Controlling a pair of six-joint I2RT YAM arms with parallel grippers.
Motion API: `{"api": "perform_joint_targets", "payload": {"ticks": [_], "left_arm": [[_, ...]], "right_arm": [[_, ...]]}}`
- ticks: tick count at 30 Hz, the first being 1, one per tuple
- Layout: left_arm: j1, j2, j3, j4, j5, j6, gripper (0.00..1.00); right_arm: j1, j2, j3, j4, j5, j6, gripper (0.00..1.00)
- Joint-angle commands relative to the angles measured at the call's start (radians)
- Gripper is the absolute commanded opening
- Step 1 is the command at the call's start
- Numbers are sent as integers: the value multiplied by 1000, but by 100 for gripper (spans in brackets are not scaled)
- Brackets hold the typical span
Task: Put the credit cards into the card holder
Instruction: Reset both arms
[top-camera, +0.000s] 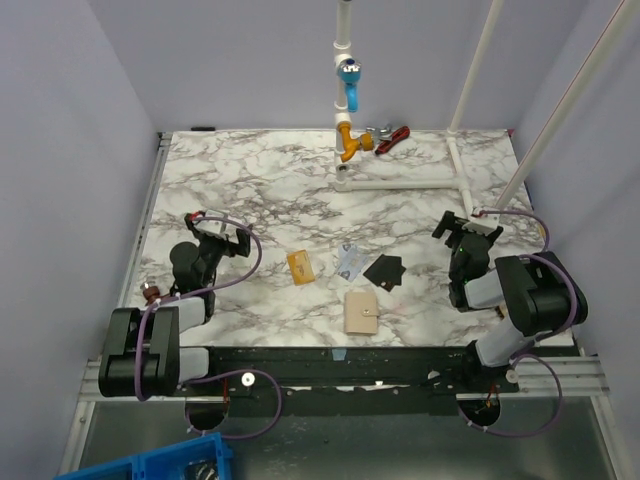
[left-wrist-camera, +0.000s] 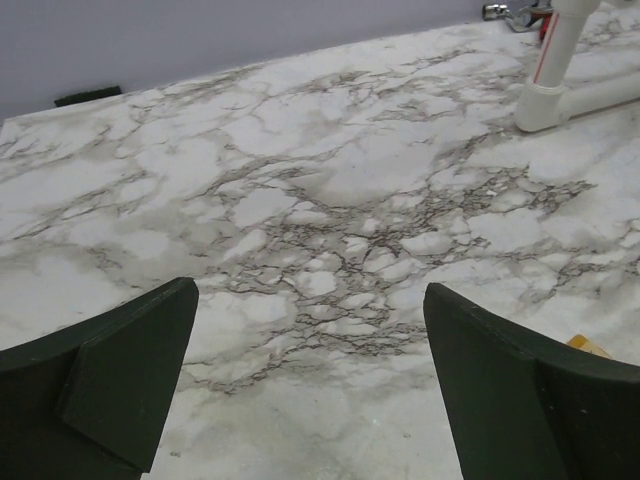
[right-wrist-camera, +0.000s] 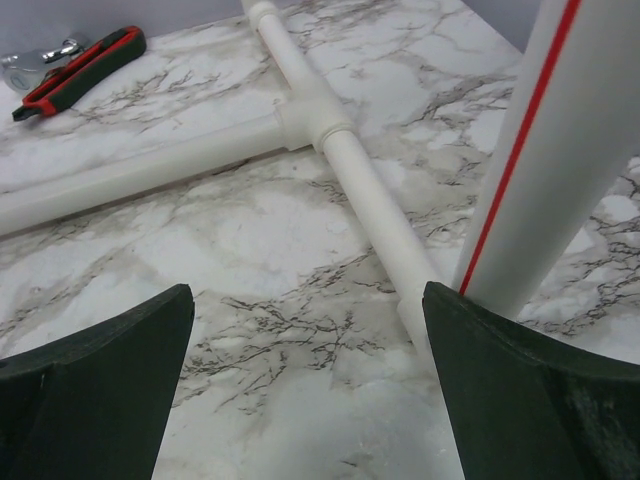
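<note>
In the top view a gold-orange card (top-camera: 301, 266), a pale blue-silver card (top-camera: 350, 261) and a black card (top-camera: 384, 270) lie in a row on the marble table's near middle. The closed beige card holder (top-camera: 361, 312) lies just in front of them. My left gripper (top-camera: 219, 231) is open and empty at the left, well apart from the cards. A sliver of the orange card (left-wrist-camera: 588, 346) shows at the right edge of the left wrist view. My right gripper (top-camera: 468, 228) is open and empty at the right, beside the white pipe.
A white pipe frame (top-camera: 405, 182) lies on the far right of the table, with upright poles (right-wrist-camera: 545, 160) close to my right gripper. A red and black wrench-like tool (top-camera: 392, 138) lies at the back, also in the right wrist view (right-wrist-camera: 78, 72). An orange and blue fitting (top-camera: 347, 135) stands on the rear pipe.
</note>
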Motion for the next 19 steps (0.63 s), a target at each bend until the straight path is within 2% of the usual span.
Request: {"api": "perform_joint_targets", "payload": {"ticks": [1,19], "left_arm": [[15,4,0,76,-83,20,99],[19,5,6,58,-101,9,98]], "right_arm": [[-18,20,-8,10,-109,33,100],[-18,22,-30,65,-113,17,100]]}}
